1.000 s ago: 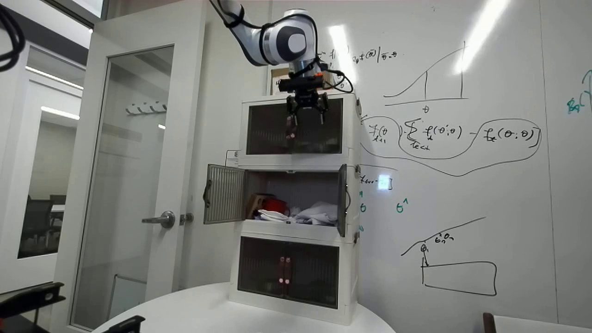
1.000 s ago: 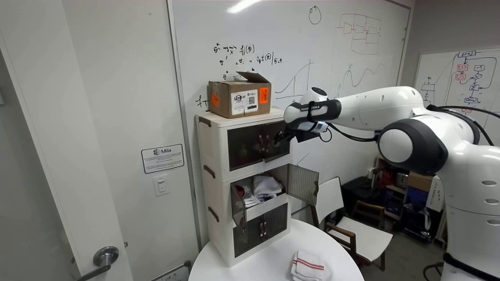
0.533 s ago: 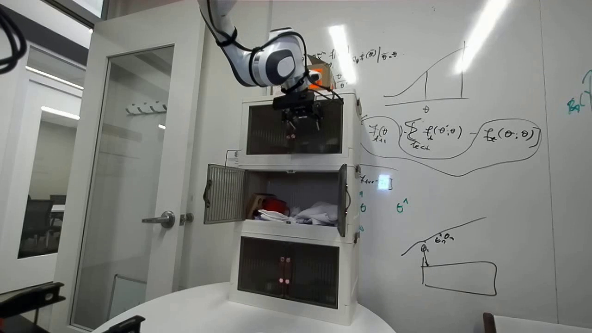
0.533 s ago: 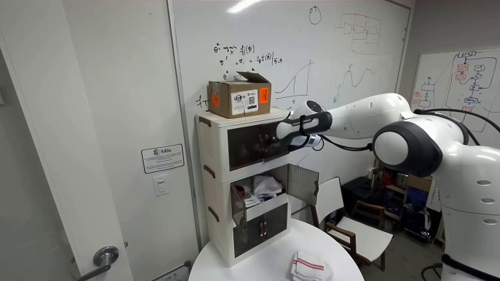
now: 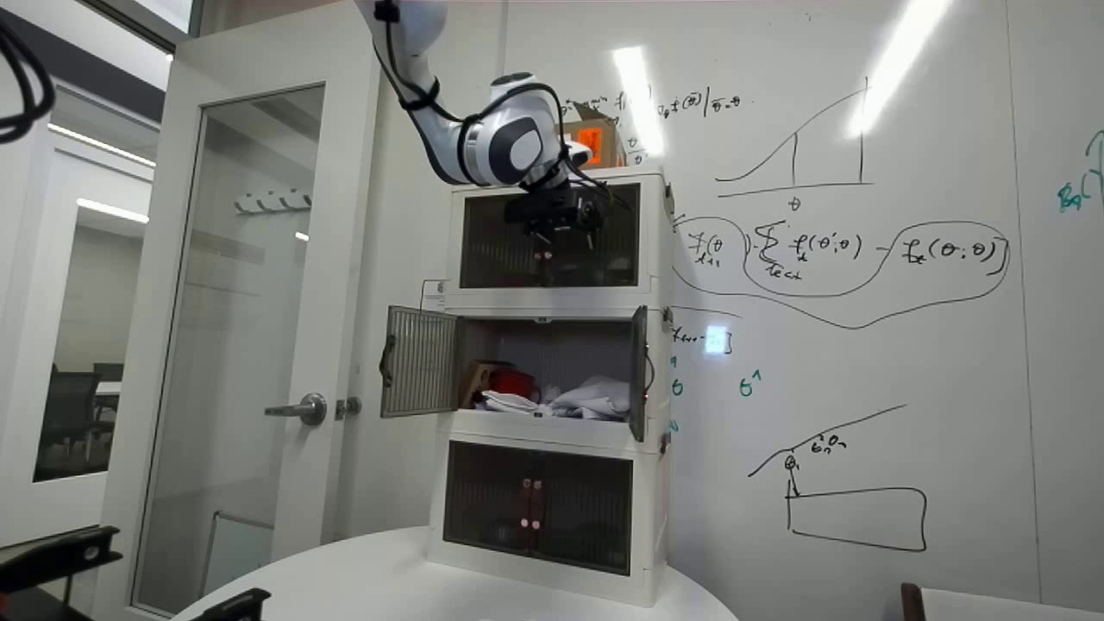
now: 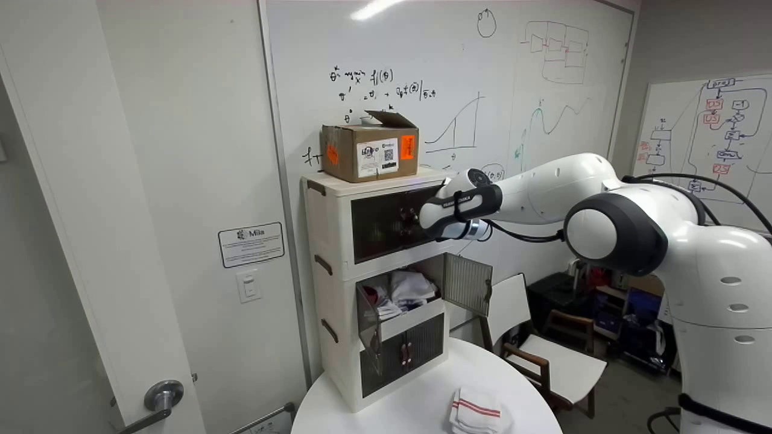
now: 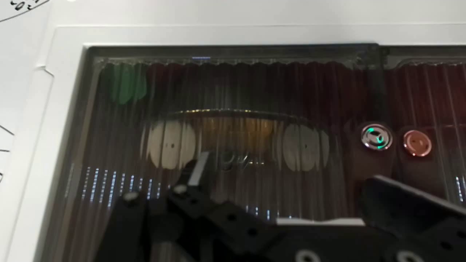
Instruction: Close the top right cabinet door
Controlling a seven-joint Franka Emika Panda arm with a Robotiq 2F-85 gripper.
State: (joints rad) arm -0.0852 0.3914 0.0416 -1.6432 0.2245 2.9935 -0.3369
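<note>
Inspecting top right cabinet door (image 7: 236, 87) — upper tier, right half, looked nearly flush | Gripper (image 5: 566, 236): stood spread, nothing pinched, before it near its handle (image 7: 376, 154) — presumably because pushing on the handle side took least force | Contact: could not be told

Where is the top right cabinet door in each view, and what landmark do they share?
In an exterior view, the top right cabinet door is upper centre, partly behind the gripper.
In an exterior view, the door is just right of centre, partly hidden by the arm.
Wrist view, apparently upside down: the door fills most of it.
Shared landmark: the paired top-tier handles, partly visible throughout.
</note>
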